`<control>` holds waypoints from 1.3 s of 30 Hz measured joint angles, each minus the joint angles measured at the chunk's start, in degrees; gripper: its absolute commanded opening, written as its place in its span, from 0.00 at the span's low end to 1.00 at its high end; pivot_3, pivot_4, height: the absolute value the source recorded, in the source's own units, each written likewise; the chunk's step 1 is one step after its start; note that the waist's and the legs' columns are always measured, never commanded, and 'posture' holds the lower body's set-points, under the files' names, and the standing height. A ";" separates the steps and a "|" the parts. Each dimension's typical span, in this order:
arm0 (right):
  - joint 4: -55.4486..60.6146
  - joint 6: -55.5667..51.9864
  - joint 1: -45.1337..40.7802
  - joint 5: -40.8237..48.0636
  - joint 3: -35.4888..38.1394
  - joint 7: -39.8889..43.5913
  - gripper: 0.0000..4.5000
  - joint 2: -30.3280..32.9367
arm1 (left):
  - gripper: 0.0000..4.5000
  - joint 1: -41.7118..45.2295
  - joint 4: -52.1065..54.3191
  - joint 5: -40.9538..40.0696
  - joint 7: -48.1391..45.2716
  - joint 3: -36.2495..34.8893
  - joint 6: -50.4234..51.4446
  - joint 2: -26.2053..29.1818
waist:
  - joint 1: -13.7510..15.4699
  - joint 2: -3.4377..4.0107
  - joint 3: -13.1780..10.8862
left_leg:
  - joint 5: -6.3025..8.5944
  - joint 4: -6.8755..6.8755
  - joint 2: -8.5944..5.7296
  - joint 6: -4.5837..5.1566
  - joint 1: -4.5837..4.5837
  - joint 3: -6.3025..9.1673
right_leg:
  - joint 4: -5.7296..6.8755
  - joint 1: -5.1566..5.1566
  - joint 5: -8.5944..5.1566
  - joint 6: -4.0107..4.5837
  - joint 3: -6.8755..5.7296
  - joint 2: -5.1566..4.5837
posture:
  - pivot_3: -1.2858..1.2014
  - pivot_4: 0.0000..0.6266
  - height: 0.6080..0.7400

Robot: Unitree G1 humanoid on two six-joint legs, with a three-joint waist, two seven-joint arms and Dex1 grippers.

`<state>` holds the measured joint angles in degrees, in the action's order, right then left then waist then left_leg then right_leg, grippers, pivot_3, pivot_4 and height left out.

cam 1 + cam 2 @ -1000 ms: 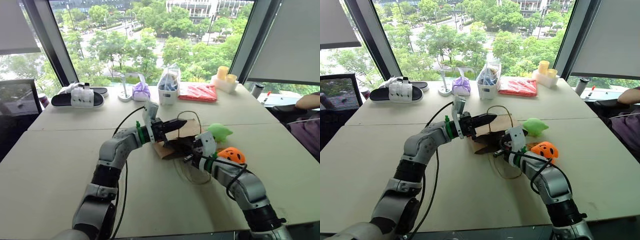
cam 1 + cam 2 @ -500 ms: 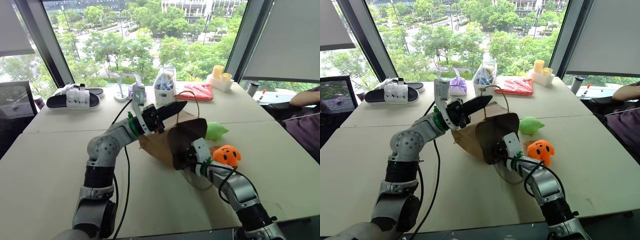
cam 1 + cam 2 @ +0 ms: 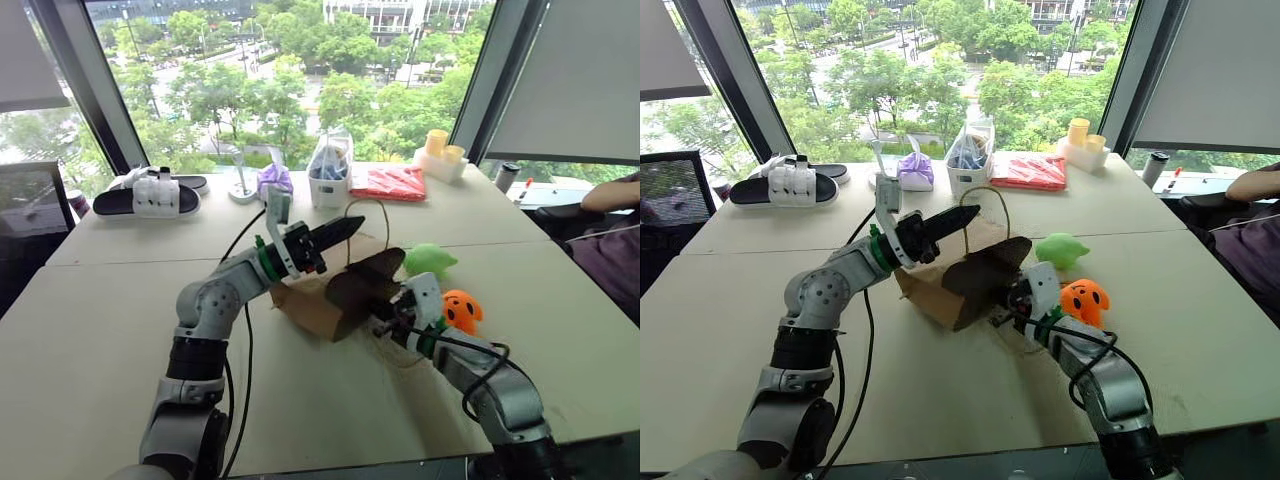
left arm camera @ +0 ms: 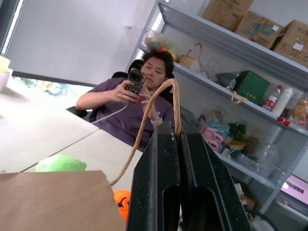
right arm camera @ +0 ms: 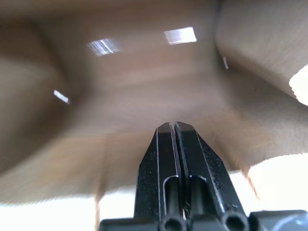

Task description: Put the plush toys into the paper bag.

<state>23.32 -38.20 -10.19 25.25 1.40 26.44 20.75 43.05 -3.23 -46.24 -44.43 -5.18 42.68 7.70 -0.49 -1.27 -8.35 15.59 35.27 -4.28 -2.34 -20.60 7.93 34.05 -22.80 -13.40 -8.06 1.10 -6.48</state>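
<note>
Just left of the frame's centre, the left pincer [image 3: 340, 228] is pinching a tan cord handle [image 4: 153, 98], holding up one side of the brown paper bag [image 3: 318, 302], which is lying on the table [image 3: 100, 330]. At centre, the bag's dark mouth is gaping toward the right. Right of centre, the right pincer [image 3: 1008, 305] is clenched on nothing, drawing back out of that mouth. Further right, the green plush toy [image 3: 431, 261] and the orange plush toy [image 3: 461, 309] are sitting outside the bag. Neither is packed; both remain to go in.
</note>
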 measured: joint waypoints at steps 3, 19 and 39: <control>8.71 -6.22 4.76 10.34 7.69 0.74 0.12 2.06 | 0.00 -0.38 -0.06 0.49 -0.67 0.29 -0.50 0.48 | 0.06 -0.01 -0.01 | 0.01 0.01 0.00 0.03 0.03 0.02 | -0.04 0.06 0.00 0.00 0.01 0.00 | 0.52 0.24 1.00; -16.67 -2.33 -1.62 -3.81 9.44 -8.58 0.94 11.34 | 0.00 -0.91 -0.22 0.76 -2.52 2.59 -0.50 0.48 | -0.22 0.05 -0.04 | 0.03 0.02 0.02 0.06 0.14 -0.27 | -0.04 0.12 0.00 0.03 0.09 0.00 | 0.52 0.24 1.00; -2.06 -11.63 -1.58 8.71 22.19 -5.67 0.00 12.65 | 0.00 -2.11 0.83 0.70 -1.35 2.64 -0.52 0.96 | 0.86 0.05 0.00 | 0.09 -0.08 0.04 0.16 0.18 -0.10 | -0.54 0.40 0.01 0.02 -0.05 0.03 | 0.52 0.24 1.00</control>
<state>21.26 -49.84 -11.77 33.96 23.59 20.77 33.40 40.94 -2.39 -45.54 -45.79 -2.54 42.16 8.66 0.37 -1.22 -8.35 15.68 35.20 -4.24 -2.17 -20.42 7.84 33.51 -22.40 -13.39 -8.04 1.06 -6.46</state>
